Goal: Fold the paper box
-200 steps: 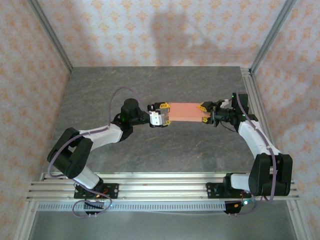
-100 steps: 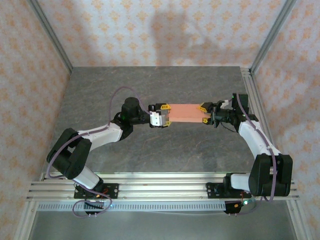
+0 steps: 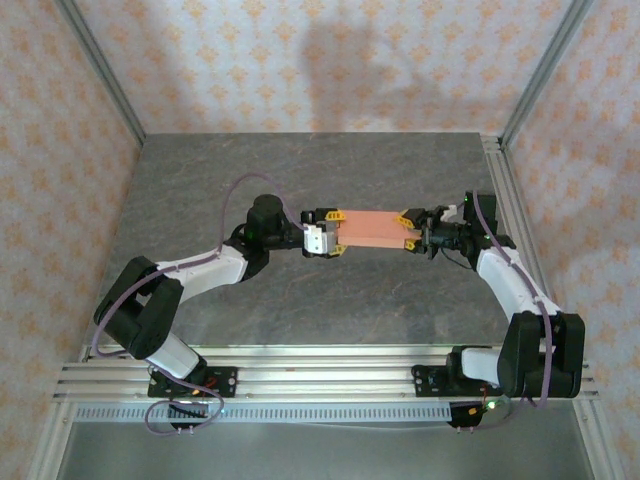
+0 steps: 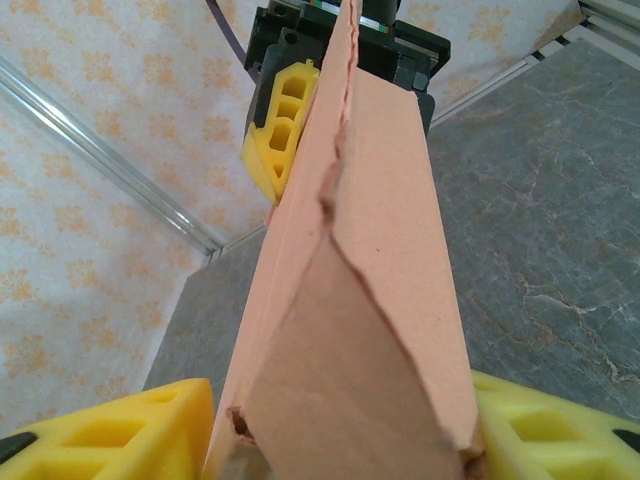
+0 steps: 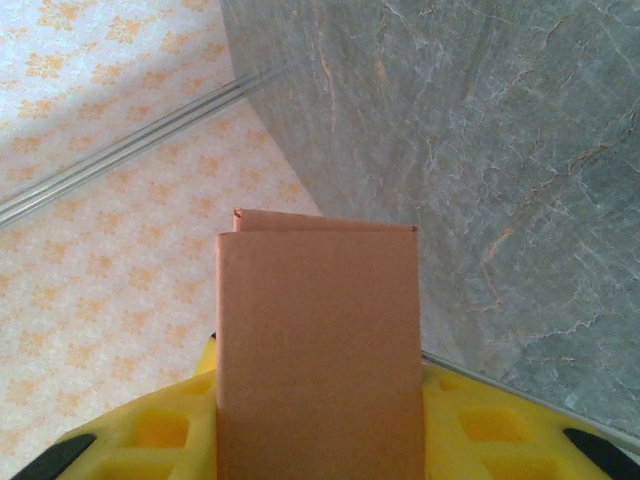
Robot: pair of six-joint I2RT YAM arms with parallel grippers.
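From above, the box (image 3: 370,228) hangs as a long flat salmon-orange strip over the right half of the grey table (image 3: 250,170), stretched crosswise between the two arms. The left gripper (image 3: 337,232) clamps its left end, one yellow finger on the far edge and one on the near edge. The right gripper (image 3: 407,229) clamps the right end the same way. Patterned walls (image 3: 300,60) close in the table on three sides.

In the left wrist view, the box (image 4: 360,300) runs away from the camera as a folded card sleeve, with a torn-looking crease along its upper edge. Its near end sits between the left gripper's yellow fingers (image 4: 120,430), touching both, so this gripper is closed on the box. At the far end a yellow finger (image 4: 278,125) of the right gripper presses against the card's side.

In the right wrist view, the box (image 5: 315,340) stands up from between the right gripper's yellow fingers (image 5: 150,430), filling the gap from one to the other: the gripper is closed on it. The far end shows two layers of card, one folded just behind the other. The table (image 5: 480,150) and a wall (image 5: 100,200) lie beyond.
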